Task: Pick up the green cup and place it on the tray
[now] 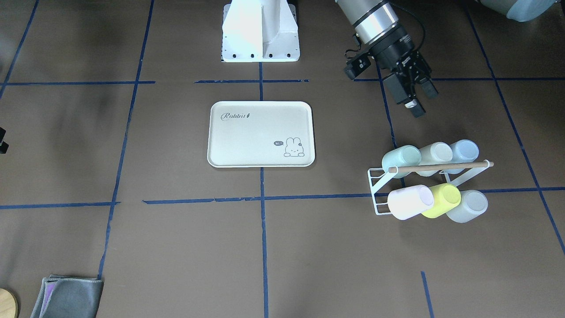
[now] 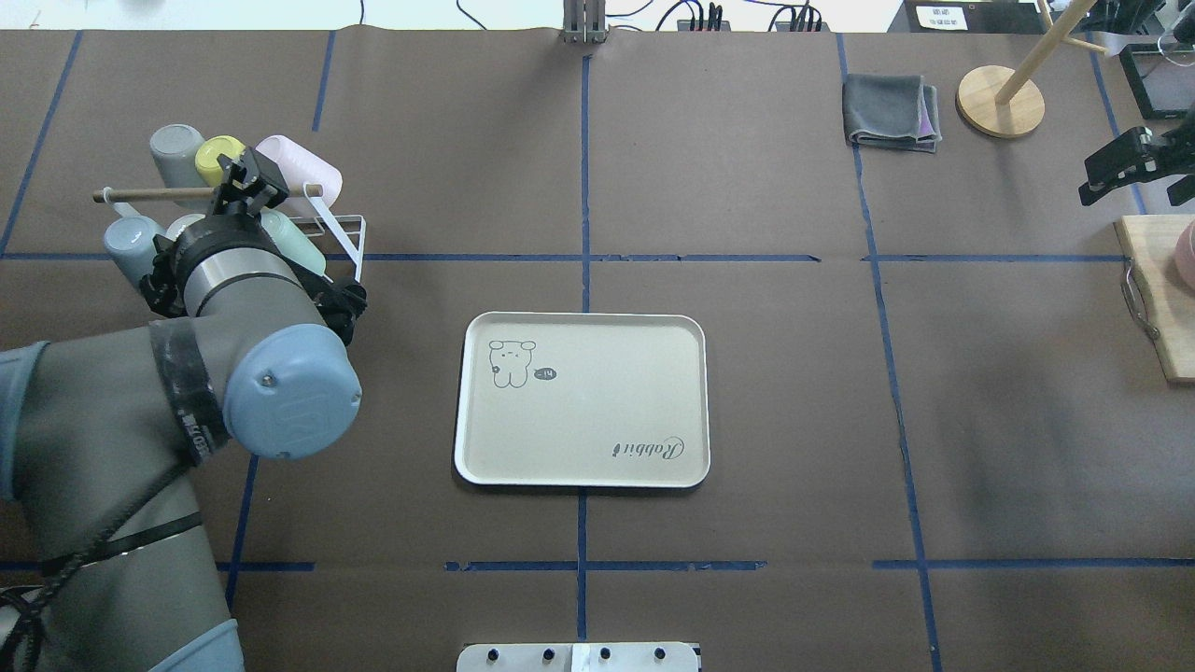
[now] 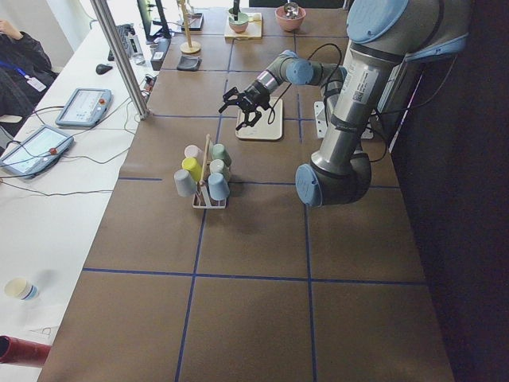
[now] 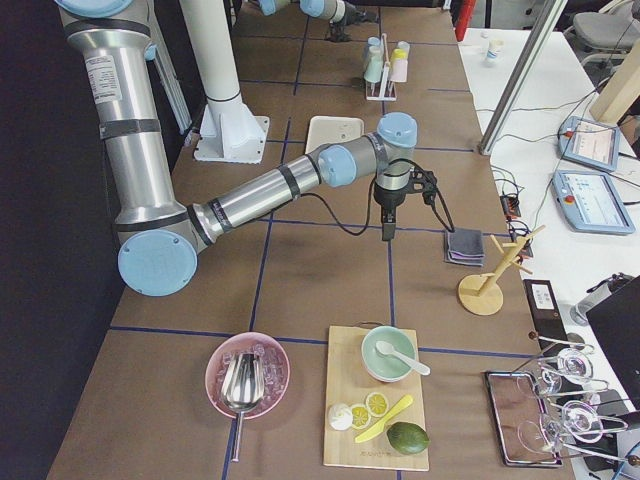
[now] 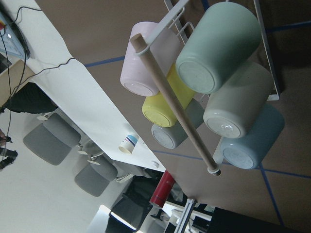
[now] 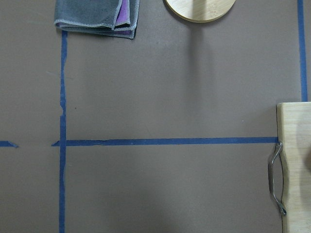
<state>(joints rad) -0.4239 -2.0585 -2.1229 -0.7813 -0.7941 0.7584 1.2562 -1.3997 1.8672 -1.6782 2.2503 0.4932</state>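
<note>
The pale mint green cup [image 1: 401, 158] lies on its side on a white wire rack [image 1: 375, 194] with a wooden dowel [image 1: 441, 166], among other cups. In the left wrist view the green cup [image 5: 216, 46] shows its base at the top right. My left gripper [image 1: 412, 90] hovers open and empty on the robot's side of the rack, a short way from the green cup [image 2: 294, 241]. The cream tray [image 1: 260, 132] with "Rabbit" script lies bare at the table's middle. My right gripper [image 2: 1116, 168] hangs at the far right edge; its jaws are unclear.
The rack also holds a yellow-green cup [image 1: 441, 201], a pinkish-white cup [image 1: 410, 202], a light blue cup [image 1: 463, 151] and greyish ones. A folded grey cloth [image 2: 892, 112], a round wooden stand base [image 2: 999, 101] and a wooden board [image 2: 1158, 299] sit at the right.
</note>
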